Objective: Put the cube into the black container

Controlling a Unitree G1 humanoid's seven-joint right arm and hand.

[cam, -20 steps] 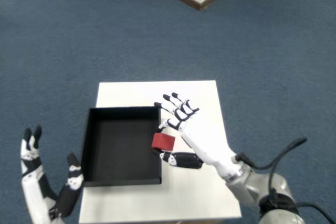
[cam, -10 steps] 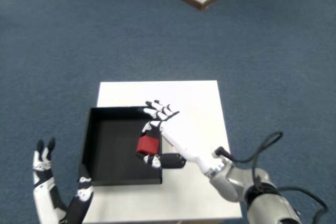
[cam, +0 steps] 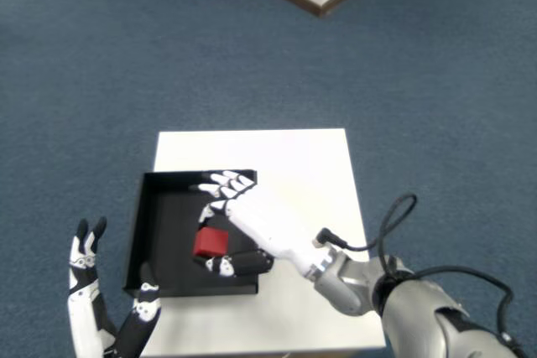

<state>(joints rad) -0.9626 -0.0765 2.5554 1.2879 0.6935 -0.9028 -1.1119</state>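
The right hand (cam: 239, 224) reaches in from the near right and hangs over the inside of the black container (cam: 155, 224), pinching the red cube (cam: 210, 242) between the thumb below and the fingers above. The other fingers (cam: 220, 182) fan out toward the far left, spread but not loose; the hold appears to rest on the thumb and the nearest fingers. The cube sits within the container's outline, roughly over the middle of its floor, though whether it touches the floor cannot be told from this view.

The step in hand looks like the release. To do it well, the hand would do best to lower until the cube is close to the floor, then part thumb and fingers evenly so the cube drops flat rather than tipping or rolling off a fingertip. The cube is well inside the walls, so no sideways shift seems needed. Lifting straight up afterwards should keep the fingers from dragging it or catching the right wall.

The cube is a small, sharp-edged block with a matte red face. The container is a shallow square tray with thin upright walls and a dull black finish, apparently rigid. It rests on a smooth white table (cam: 302, 157), toward the left side. Around the table lies blue carpet (cam: 101, 64) with a short, speckled pile.
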